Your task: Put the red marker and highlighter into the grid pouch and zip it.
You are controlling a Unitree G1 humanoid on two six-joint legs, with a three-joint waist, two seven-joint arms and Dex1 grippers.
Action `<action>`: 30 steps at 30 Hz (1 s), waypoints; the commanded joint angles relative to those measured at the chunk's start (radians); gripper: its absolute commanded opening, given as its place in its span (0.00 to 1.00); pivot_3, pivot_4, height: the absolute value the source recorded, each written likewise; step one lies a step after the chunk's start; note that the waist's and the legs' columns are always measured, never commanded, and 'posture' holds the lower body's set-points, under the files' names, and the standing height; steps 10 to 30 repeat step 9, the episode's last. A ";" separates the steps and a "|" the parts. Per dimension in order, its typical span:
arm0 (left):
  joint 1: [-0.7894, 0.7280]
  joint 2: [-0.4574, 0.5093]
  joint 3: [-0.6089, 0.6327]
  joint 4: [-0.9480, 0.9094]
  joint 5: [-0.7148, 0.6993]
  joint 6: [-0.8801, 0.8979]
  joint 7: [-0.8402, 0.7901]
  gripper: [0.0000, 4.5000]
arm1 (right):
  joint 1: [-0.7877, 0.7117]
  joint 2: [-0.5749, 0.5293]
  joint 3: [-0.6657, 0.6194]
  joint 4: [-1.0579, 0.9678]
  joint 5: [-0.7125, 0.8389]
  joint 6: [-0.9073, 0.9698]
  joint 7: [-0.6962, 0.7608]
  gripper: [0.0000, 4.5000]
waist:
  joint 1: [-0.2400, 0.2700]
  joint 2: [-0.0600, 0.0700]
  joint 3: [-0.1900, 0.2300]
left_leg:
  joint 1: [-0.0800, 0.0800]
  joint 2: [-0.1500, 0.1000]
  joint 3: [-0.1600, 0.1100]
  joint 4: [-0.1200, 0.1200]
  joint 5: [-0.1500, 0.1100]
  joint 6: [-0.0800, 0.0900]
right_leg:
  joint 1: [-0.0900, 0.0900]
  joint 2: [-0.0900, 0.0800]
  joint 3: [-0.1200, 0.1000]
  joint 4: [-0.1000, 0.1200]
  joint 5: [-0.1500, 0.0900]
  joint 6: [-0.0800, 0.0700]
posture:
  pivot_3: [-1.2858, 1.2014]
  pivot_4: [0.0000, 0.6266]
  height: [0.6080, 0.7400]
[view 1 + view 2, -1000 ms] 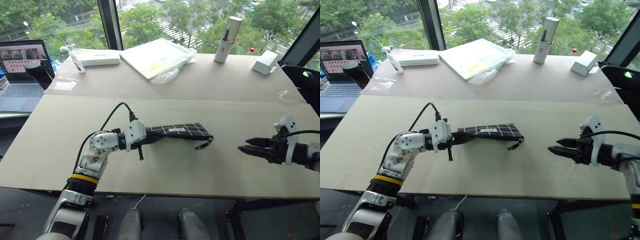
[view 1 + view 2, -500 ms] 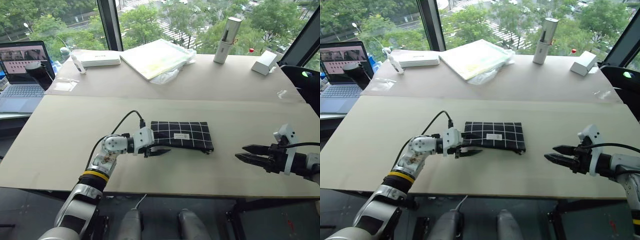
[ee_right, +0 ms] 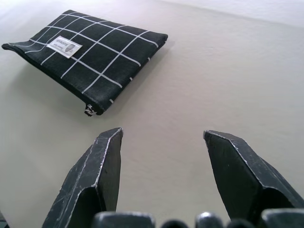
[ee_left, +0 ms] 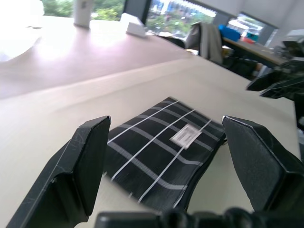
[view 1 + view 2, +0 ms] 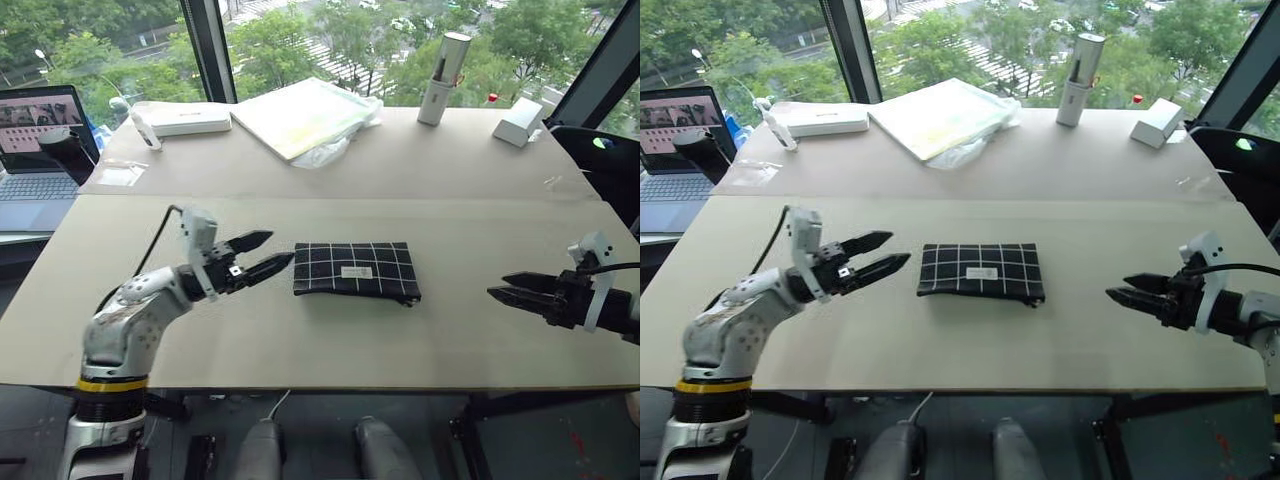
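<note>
Flat black grid-lined fabric pouch [image 5: 356,270] lies on the worktop [image 5: 300,340], both claws, left [image 5: 262,255] at nine o'clock, right [image 5: 512,293] at three, gaping empty; an unclosed zipper could spill contents.

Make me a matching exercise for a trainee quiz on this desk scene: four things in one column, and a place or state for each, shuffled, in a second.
Things:
1. grid pouch
2. left gripper
3. laptop
4. silver cylinder

Places or states:
A. upright at the table's far edge, by the window
B. flat on the table between the two grippers
C. off the table's left side, screen lit
D. empty, jaws open, pointing at the pouch

Pairs: 1-B, 2-D, 3-C, 4-A
</note>
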 commanded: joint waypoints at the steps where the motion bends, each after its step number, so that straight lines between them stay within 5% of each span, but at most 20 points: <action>1: 0.092 0.054 0.105 -0.041 -0.013 -0.002 0.022 0.90 | -0.056 0.000 0.013 0.061 -0.018 -0.052 0.018 0.68 | -0.002 0.000 0.000 | 0.000 0.000 0.000 0.000 0.000 0.000 | 0.000 0.000 0.000 0.000 0.000 0.000 | 0.52 0.24 0.93; 9: 0.210 0.048 0.169 -0.047 -0.016 -0.029 0.058 0.90 | -0.126 0.037 0.058 0.145 -0.050 -0.095 0.020 0.68 | 0.001 0.000 0.000 | 0.000 0.000 0.001 0.000 0.000 0.000 | 0.000 0.000 0.000 0.000 0.002 -0.004 | 0.52 0.24 0.93; 30: 0.210 0.048 0.169 -0.047 -0.016 -0.029 0.058 0.90 | -0.126 0.037 0.058 0.145 -0.050 -0.095 0.020 0.68 | 0.001 0.000 0.000 | 0.000 0.000 0.001 0.000 0.000 0.000 | 0.000 0.000 0.000 0.000 0.002 -0.004 | 0.52 0.24 0.93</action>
